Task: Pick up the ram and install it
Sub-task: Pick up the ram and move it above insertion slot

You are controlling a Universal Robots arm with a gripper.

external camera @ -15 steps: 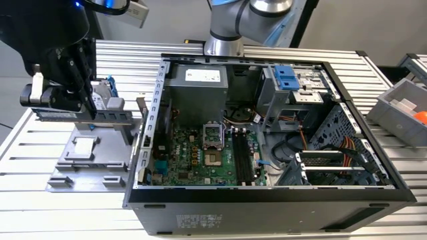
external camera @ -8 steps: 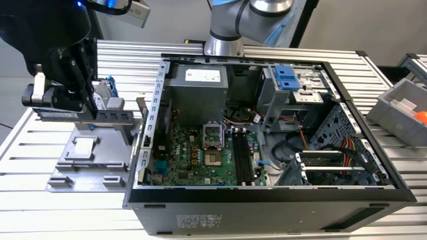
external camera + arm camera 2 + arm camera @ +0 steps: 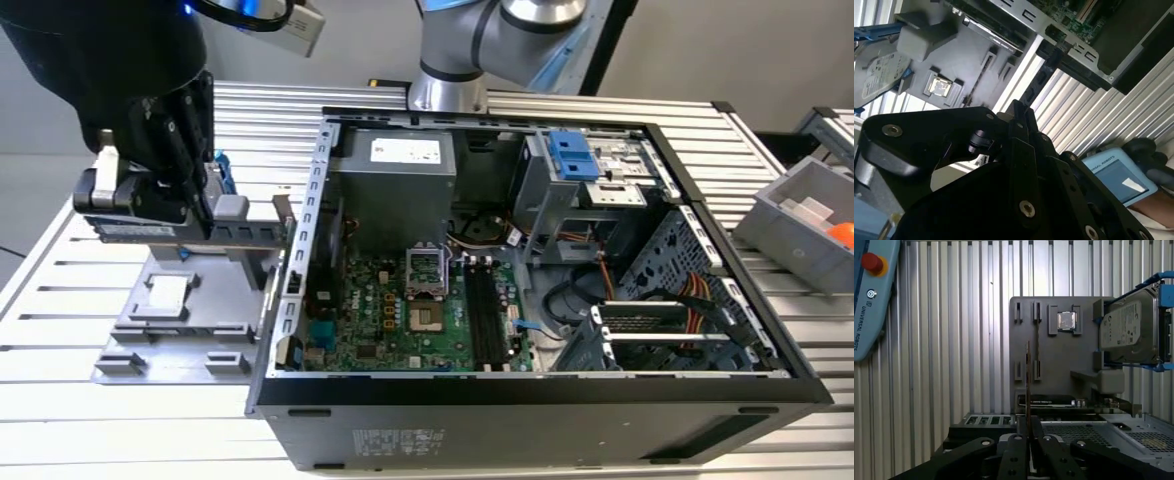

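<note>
The open black metal tower computer case lies just beside the flat grey plastic parts holder. The black two-fingered gripper hangs over the holder. Its fingers are pinched narrow around the middle of the ram, a thin circuit-board stick seen edge-on. With so small a hold, I'd say the stick could tilt or slip, then jam at the long dark memory slots.
</note>
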